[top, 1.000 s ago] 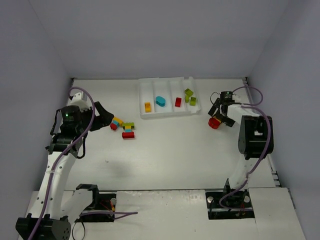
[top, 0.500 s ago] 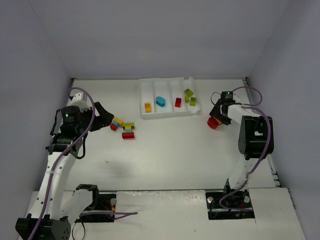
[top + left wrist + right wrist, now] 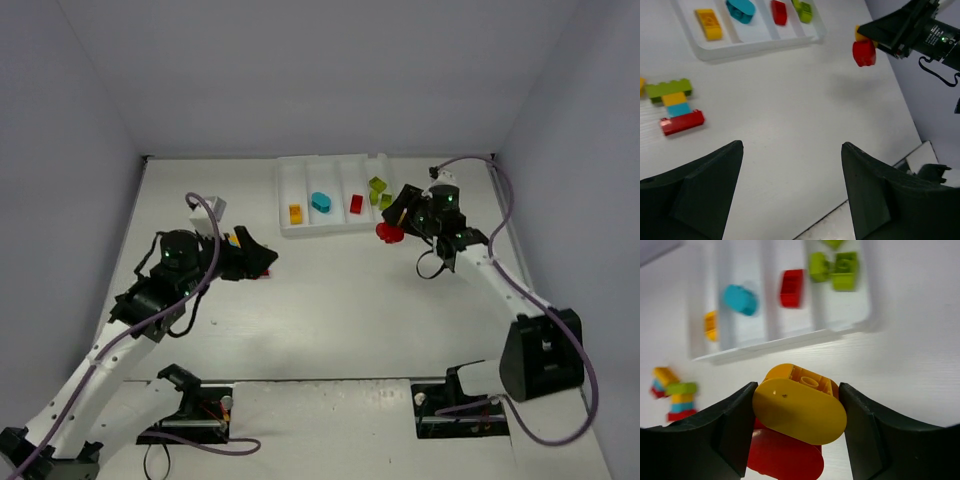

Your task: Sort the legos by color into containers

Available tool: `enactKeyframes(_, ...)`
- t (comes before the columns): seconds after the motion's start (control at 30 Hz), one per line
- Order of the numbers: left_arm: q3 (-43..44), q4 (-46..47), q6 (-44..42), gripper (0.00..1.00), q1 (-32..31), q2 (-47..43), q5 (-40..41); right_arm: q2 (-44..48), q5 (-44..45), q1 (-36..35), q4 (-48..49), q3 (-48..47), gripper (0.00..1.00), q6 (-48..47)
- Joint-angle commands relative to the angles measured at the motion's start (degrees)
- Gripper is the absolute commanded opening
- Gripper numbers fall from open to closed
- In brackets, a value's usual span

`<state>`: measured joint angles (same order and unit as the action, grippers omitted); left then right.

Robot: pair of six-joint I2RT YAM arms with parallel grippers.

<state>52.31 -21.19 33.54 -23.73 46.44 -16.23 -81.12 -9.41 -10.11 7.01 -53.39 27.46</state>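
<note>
My right gripper (image 3: 397, 225) is pinching a yellow-on-red rounded lego stack (image 3: 799, 412), held off the table (image 3: 330, 300) just beside the near right corner of the white tray (image 3: 330, 228). My left gripper (image 3: 791, 150) is spread wide, hovering near the multicolour lego stack (image 3: 674, 106).

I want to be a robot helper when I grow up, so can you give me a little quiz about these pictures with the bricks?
1. True or false: the right end effector is gripping a yellow brick.
2. Which colour lies in the tray compartment right beside the green bricks? A cyan, B red, C yellow.
3. How many colours does the stack on the table show?
Key: 1 true. 2 B. 3 four: green, yellow, cyan, red.
</note>
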Motion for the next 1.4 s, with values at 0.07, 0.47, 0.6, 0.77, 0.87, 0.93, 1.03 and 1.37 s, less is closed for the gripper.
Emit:
enactKeyframes(0.07, -0.55, 11.24, 9.08, 0.73, -20.42, 0.14, 14.62, 12.46, -2.63, -5.88, 11.18, 6.87, 0.00, 6.80)
enactKeyframes(0.47, 10.70, 20.22, 4.51, 0.73, -44.83, 21.84, 41.09, 25.83, -0.60, -14.15, 17.08, 14.36, 0.00, 14.98)
enactKeyframes(0.6, 10.71, 25.13, 4.79, 0.73, -45.62, 25.45, 45.22, 27.07, -0.70, -14.41, 16.64, 14.54, 0.00, 16.66)
enactKeyframes(0.77, 10.26, 32.00, 1.71, 0.73, -45.53, 27.48, 47.52, 27.25, -1.66, -14.41, 16.46, 14.10, 0.00, 18.33)
enactKeyframes(0.87, 10.96, 34.81, -1.54, 0.73, -45.62, 28.80, 47.87, 27.07, -2.54, -14.41, 16.55, 14.01, 0.00, 19.12)
enactKeyframes(0.93, 11.84, 35.43, -2.95, 0.73, -45.62, 29.76, 48.65, 26.98, -3.16, -14.41, 16.81, 13.92, 0.00, 19.64)
enactKeyframes(1.03, 12.72, 35.51, -3.74, 0.73, -45.62, 31.08, 50.24, 26.89, -3.86, -14.41, 17.08, 13.92, 0.00, 20.08)
enactKeyframes(1.37, 14.13, 37.10, -3.22, 0.60, -44.65, 33.98, 52.44, 27.42, -5.09, -14.41, 18.31, 15.15, 0.00, 21.40)
